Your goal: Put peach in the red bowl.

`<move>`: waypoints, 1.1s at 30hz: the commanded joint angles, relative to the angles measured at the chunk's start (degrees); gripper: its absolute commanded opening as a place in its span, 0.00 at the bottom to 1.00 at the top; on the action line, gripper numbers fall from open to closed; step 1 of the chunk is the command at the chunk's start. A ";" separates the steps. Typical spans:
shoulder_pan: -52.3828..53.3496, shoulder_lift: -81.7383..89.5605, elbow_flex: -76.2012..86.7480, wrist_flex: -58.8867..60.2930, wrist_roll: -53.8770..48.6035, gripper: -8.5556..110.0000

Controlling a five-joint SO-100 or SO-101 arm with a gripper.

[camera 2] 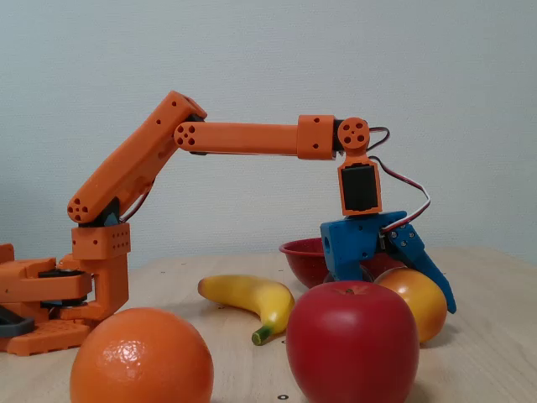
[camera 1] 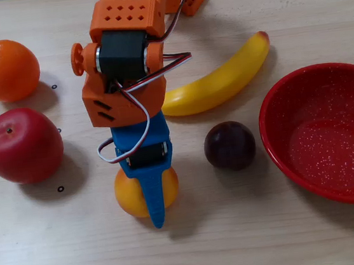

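Fixed view from the side: orange point(camera 2: 140, 357) and apple point(camera 2: 352, 340) fill the lower foreground; behind the apple, the peach point(camera 2: 419, 300) sits on the table under the blue gripper point(camera 2: 394, 285), one finger point(camera 2: 430, 270) angled across its top. Grip on the peach, cannot tell. Banana point(camera 2: 247, 298) lies at mid-frame. Farthest back, red bowl point(camera 2: 302, 254). From above, the red bowl point(camera 1: 278, 118) at right edge holds nothing; plum point(camera 1: 229, 145) lies just left of it.
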 commanded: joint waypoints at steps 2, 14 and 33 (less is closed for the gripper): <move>-0.88 1.85 -3.25 -0.44 -2.90 0.07; 0.26 7.21 -1.49 0.18 -1.67 0.07; 2.81 27.69 12.83 -0.35 0.18 0.07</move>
